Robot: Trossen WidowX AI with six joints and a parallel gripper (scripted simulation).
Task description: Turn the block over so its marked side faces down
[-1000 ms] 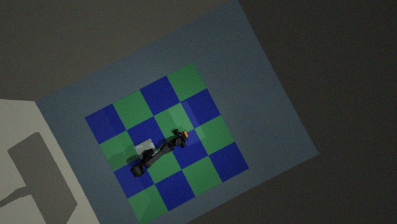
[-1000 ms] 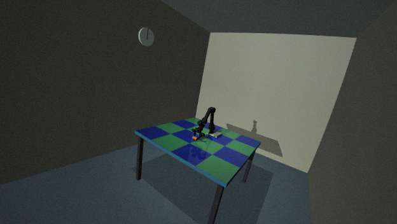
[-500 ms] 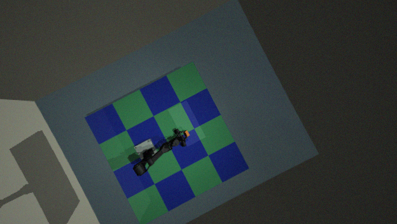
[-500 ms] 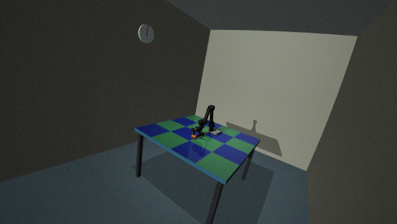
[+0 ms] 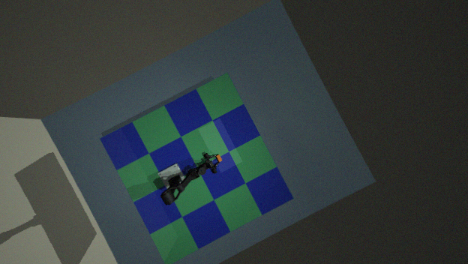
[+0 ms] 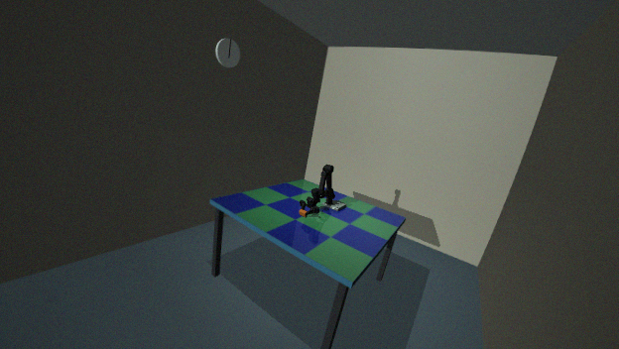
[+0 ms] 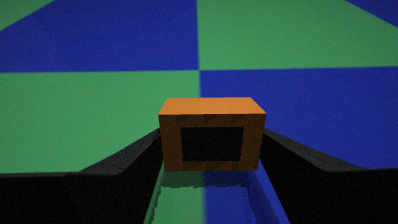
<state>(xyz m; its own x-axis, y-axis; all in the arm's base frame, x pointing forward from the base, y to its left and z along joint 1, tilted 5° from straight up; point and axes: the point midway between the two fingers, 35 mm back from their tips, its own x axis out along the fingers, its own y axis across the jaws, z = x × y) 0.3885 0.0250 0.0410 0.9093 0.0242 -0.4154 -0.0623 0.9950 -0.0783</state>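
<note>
I see the table (image 6: 278, 218) standing in a room, with a wall behind it and a clock (image 6: 227, 52) high on the wall at the left. The arm (image 5: 187, 179) is mounted on the table, near its middle. Its base plate (image 5: 169, 173) lies beside it. The gripper (image 7: 212, 165) reaches out low over the table top. The block (image 7: 212, 134) sits between the two fingers, one on each side of it, touching. The marked side (image 7: 212, 143) of the block faces back toward the wrist camera.
</note>
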